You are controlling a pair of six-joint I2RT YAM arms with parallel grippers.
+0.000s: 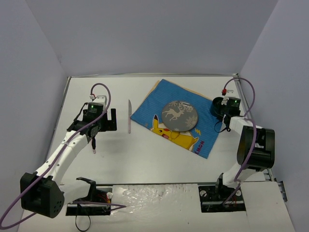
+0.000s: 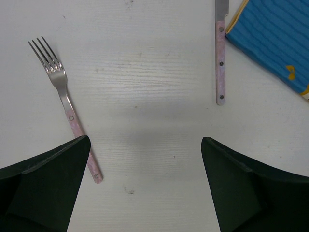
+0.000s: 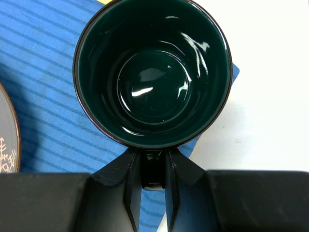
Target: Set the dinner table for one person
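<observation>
Right end effector (image 3: 150,166) clamped on cup (image 3: 152,72) handle: keep upright, set base flat & clear of mat (image 3: 43,96) edge b4 release; left end effector (image 2: 145,145) apart nr fork (image 2: 67,111).

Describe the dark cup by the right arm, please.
The cup is round, glossy dark green inside, ceramic-looking and empty. It stands upright, mouth up, over a corner of the blue placemat. The right arm's fingers pinch a dark part on its side, likely a handle. Whether it rests on the mat or hangs above it, I cannot tell.
</observation>
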